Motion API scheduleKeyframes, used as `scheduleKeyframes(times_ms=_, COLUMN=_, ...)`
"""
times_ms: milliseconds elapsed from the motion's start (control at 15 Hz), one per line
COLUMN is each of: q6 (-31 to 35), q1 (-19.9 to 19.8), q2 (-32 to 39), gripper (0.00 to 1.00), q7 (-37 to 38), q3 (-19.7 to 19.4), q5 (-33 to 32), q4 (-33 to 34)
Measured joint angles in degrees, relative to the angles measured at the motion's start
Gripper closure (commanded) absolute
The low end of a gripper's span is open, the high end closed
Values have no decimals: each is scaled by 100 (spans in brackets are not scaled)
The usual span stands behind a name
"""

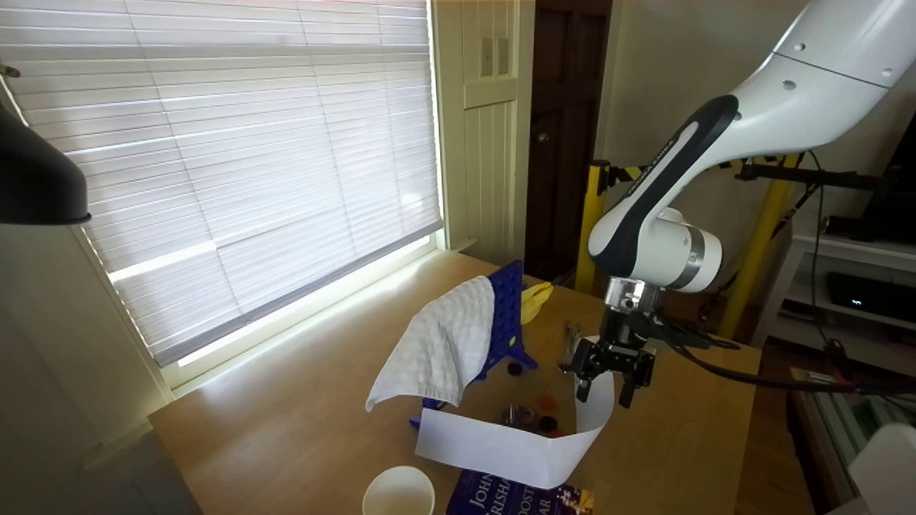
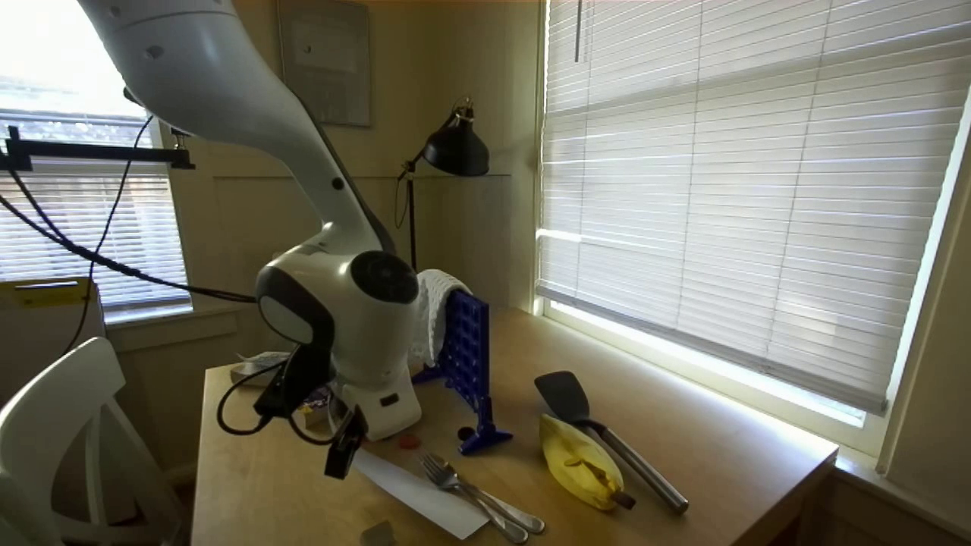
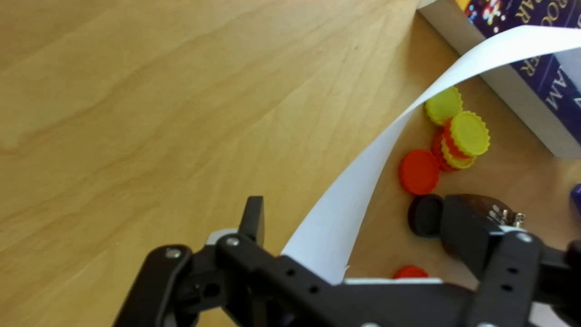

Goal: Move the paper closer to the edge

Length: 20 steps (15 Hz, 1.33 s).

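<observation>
A white strip of paper [image 1: 501, 445] stands bent on its edge on the wooden table, running from beside the blue rack round to under the gripper. In an exterior view [image 2: 425, 493] part of it shows beside the forks, the rest hidden behind the arm. My gripper [image 1: 605, 395] is open above the paper's bend, its fingers pointing down. In the wrist view the paper [image 3: 336, 213] passes through the gap between the wide-apart fingers [image 3: 354, 222], and the gripper body hides its near end. I cannot tell whether a finger touches it. The table edge [image 1: 748, 422] lies beyond the gripper.
A blue rack [image 1: 507, 315] carries a white towel [image 1: 444, 343]. A book [image 1: 501, 493] and a white cup [image 1: 398, 492] stand near the paper. Red discs [image 3: 420, 171] and yellow discs [image 3: 470, 134] lie inside its curve. Forks [image 2: 478, 493], a yellow banana [image 2: 576, 462] and a spatula [image 2: 607, 432] lie nearby.
</observation>
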Motion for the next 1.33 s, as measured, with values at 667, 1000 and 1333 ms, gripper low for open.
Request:
scheduleKeyframes(times_ms=667, q6=22, q1=-36, q2=565, gripper=98, q7=-1610, q3=110, q5=1180, q4=429)
scheduleKeyframes(times_ms=1000, q6=22, q1=-23, q2=434, gripper=100, q7=-1415, q3=50, q5=992, q4=375)
scheduleKeyframes(times_ms=1333, q6=14, q1=71, q2=-359, gripper=100, q7=19, q3=-128, q5=-660, q4=-131)
